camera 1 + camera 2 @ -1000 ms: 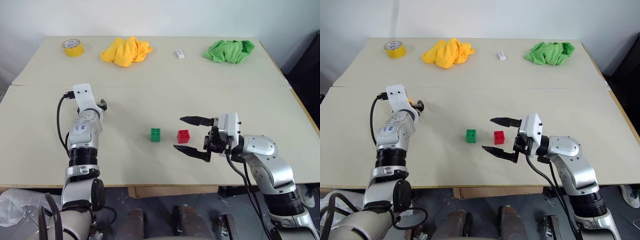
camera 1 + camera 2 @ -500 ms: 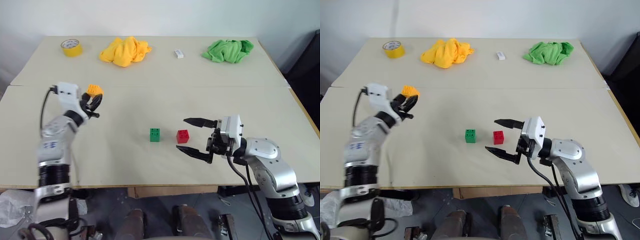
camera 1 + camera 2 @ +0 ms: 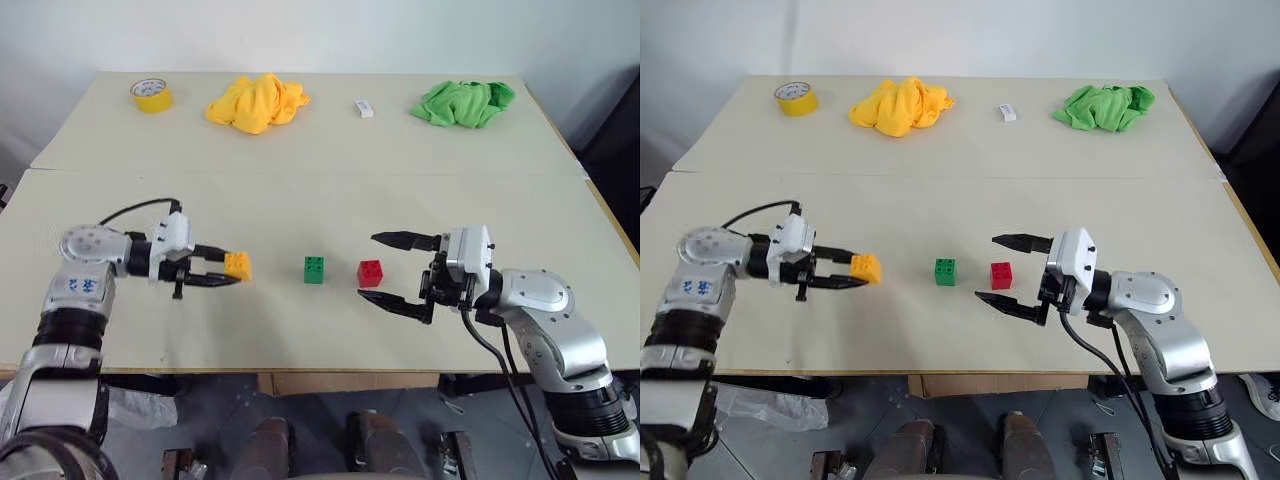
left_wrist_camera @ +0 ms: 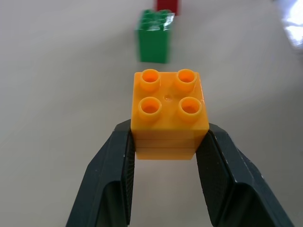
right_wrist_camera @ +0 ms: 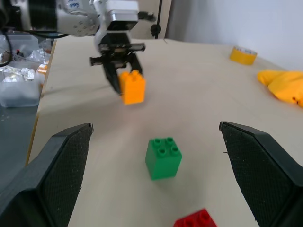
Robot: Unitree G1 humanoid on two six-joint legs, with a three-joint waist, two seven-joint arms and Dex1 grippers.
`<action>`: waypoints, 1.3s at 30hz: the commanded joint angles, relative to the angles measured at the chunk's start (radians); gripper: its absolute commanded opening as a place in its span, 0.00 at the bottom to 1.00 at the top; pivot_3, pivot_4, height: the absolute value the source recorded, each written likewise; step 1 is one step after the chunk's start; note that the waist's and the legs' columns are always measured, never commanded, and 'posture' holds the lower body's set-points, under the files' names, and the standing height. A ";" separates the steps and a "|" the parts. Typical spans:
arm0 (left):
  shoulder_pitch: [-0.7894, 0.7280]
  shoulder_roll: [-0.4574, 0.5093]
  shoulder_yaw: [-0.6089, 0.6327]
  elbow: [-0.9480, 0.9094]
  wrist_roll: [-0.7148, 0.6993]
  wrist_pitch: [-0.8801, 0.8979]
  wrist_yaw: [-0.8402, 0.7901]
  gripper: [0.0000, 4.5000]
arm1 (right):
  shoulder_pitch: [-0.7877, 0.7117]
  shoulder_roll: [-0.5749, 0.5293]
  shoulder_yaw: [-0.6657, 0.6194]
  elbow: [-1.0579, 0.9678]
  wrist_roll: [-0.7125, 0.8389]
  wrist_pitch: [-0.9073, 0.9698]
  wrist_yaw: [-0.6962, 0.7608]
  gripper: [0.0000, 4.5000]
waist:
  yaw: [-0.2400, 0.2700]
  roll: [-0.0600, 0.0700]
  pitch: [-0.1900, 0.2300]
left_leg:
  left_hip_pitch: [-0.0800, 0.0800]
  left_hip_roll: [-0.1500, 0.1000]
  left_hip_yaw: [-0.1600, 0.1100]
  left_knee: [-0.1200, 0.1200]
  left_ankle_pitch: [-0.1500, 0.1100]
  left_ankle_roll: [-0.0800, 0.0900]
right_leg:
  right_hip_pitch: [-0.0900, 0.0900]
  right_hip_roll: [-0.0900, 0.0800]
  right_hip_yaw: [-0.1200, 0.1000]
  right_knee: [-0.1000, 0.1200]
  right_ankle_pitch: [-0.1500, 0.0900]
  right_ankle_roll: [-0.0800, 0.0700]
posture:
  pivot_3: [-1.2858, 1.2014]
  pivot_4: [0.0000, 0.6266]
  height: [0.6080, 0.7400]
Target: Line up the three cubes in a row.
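At nine o'clock of the green brick (image 3: 314, 269), the left gripper (image 3: 228, 273) pinches the orange-yellow brick (image 3: 238, 265); the right gripper (image 3: 391, 271), jaws spread, brackets the red brick (image 3: 370, 272).

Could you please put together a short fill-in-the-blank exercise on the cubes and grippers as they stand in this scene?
1. The left gripper is shut on the ______ cube.
2. On the table, the green cube stands beside the ______ cube.
3. The right gripper is ______ and holds nothing.
4. The held cube's studs face ______.

Missing words: orange-yellow; red; open; up
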 commanded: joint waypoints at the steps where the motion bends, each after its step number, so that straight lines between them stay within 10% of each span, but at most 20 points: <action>1: -0.048 -0.016 -0.036 0.137 0.068 -0.126 -0.051 0.33 | 0.008 -0.026 -0.044 -0.033 0.029 0.007 0.014 1.00 | -0.004 0.000 0.000 | 0.000 0.000 0.000 0.000 -0.001 0.001 | 0.000 0.000 0.000 0.001 0.000 0.000 | 0.52 0.24 1.00; 20: -0.247 -0.100 -0.061 0.466 0.210 -0.243 -0.028 0.33 | 0.071 -0.046 -0.072 -0.100 0.039 0.040 -0.026 1.00 | 0.019 -0.001 0.000 | -0.001 -0.003 0.001 0.004 0.000 0.004 | -0.001 -0.002 0.001 0.003 0.001 0.002 | 0.52 0.24 1.00; 29: -0.178 -0.067 0.048 0.316 0.082 -0.224 -0.106 0.93 | 0.071 -0.047 -0.072 -0.079 0.039 0.034 -0.006 1.00 | 0.013 -0.001 0.001 | -0.002 -0.002 0.001 0.003 0.000 0.004 | -0.001 -0.002 0.001 0.004 0.001 0.002 | 0.52 0.24 1.00; 39: 0.167 0.144 0.198 -0.158 -0.123 0.110 -0.062 0.93 | 0.001 -0.072 -0.118 0.138 0.032 -0.102 0.164 1.00 | -0.013 -0.001 0.001 | -0.001 -0.001 0.001 0.001 0.000 0.003 | -0.001 -0.002 0.001 0.004 0.001 0.002 | 0.52 0.24 1.00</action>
